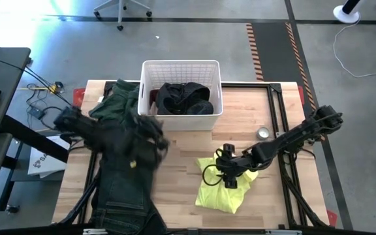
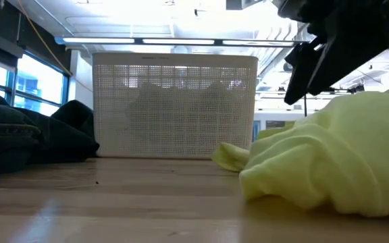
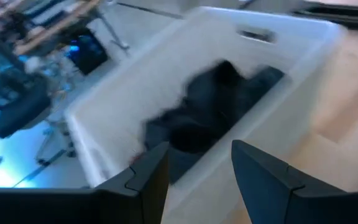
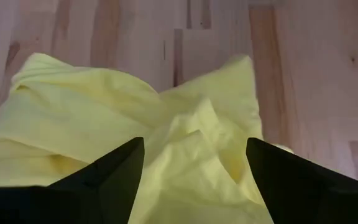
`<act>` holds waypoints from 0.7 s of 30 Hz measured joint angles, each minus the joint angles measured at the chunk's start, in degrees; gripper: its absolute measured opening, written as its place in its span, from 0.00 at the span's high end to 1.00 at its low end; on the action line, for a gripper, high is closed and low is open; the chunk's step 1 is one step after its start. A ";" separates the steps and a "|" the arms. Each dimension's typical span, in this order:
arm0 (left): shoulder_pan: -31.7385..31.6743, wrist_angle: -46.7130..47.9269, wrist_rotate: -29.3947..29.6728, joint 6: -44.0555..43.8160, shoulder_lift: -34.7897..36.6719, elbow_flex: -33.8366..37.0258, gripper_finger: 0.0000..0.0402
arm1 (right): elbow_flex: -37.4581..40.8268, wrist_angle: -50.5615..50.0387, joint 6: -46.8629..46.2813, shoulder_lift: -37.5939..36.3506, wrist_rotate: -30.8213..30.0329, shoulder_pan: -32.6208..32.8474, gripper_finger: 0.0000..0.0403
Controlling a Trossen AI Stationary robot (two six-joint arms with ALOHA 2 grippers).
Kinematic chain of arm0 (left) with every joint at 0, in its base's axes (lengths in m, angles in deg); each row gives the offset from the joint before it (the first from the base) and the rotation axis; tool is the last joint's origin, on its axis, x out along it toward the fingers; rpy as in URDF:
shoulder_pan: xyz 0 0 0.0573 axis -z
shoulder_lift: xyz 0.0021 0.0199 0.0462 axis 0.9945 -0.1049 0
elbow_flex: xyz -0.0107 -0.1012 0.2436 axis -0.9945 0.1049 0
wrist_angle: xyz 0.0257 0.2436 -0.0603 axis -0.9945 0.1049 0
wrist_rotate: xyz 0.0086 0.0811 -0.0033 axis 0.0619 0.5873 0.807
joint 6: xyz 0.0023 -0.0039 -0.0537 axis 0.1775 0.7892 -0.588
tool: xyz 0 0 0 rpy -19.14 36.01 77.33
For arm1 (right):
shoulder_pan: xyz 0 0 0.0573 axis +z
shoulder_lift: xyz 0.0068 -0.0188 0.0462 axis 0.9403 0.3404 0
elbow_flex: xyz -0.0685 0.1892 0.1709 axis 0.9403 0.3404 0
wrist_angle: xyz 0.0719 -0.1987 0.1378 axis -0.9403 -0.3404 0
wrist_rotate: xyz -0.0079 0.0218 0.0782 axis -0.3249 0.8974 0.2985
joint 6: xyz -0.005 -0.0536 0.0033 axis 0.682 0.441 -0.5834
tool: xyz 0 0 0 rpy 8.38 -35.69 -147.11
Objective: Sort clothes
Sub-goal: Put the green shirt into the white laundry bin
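Note:
A bright yellow shirt [image 1: 226,188] lies crumpled on the table at the near right; it also shows in the low view [image 2: 336,152] and the right wrist view [image 4: 135,124]. My right gripper [image 1: 227,171] hangs open just above it [image 4: 194,146], clear of the cloth in the low view [image 2: 309,74]. Dark denim jeans [image 1: 126,192] lie at the near left, with a dark green garment [image 1: 119,101] beyond them. A black garment [image 1: 185,98] and a maroon piece [image 1: 153,96] lie in the white basket [image 1: 181,65]. My left gripper [image 1: 155,134] is open and empty [image 3: 197,152], near the basket's front left corner.
A small round metal-coloured thing [image 1: 264,134] lies on the table right of the basket. The basket [image 2: 174,108] stands at the table's far edge. Bare wood [image 1: 188,150] lies between the jeans and the yellow shirt.

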 joint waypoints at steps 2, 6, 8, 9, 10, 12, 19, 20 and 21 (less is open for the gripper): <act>-2.27 0.15 0.72 3.14 3.17 -0.09 0.58 | -0.17 0.23 -0.11 0.00 -0.07 0.06 0.30; -6.17 0.20 -9.89 14.30 10.34 -0.20 0.58 | -0.23 0.26 -0.04 0.00 -0.48 0.29 0.30; -7.97 0.29 -21.84 19.77 13.01 -0.23 0.58 | -0.23 0.30 -0.09 0.00 -0.68 0.32 0.30; -8.51 0.15 -27.38 21.97 13.90 0.15 0.58 | -0.23 0.42 -0.02 0.00 -0.95 0.32 0.30; -8.72 0.23 -32.21 23.55 14.60 0.79 0.58 | -0.23 0.45 -0.01 0.00 -0.98 0.34 0.30; -8.48 0.15 -38.96 26.10 15.43 2.87 0.58 | -0.23 0.70 0.03 0.00 -1.57 0.32 0.30; -7.59 0.07 -44.60 29.80 15.62 16.75 0.58 | -0.26 1.13 -0.13 -0.04 -3.02 0.34 0.30; -7.88 0.11 -44.56 29.73 15.64 19.36 0.58 | -0.27 1.17 -0.14 -0.05 -3.02 0.41 0.30; -8.29 0.13 -44.48 29.18 15.68 22.15 0.58 | -0.27 1.17 -0.15 -0.07 -3.02 0.51 0.30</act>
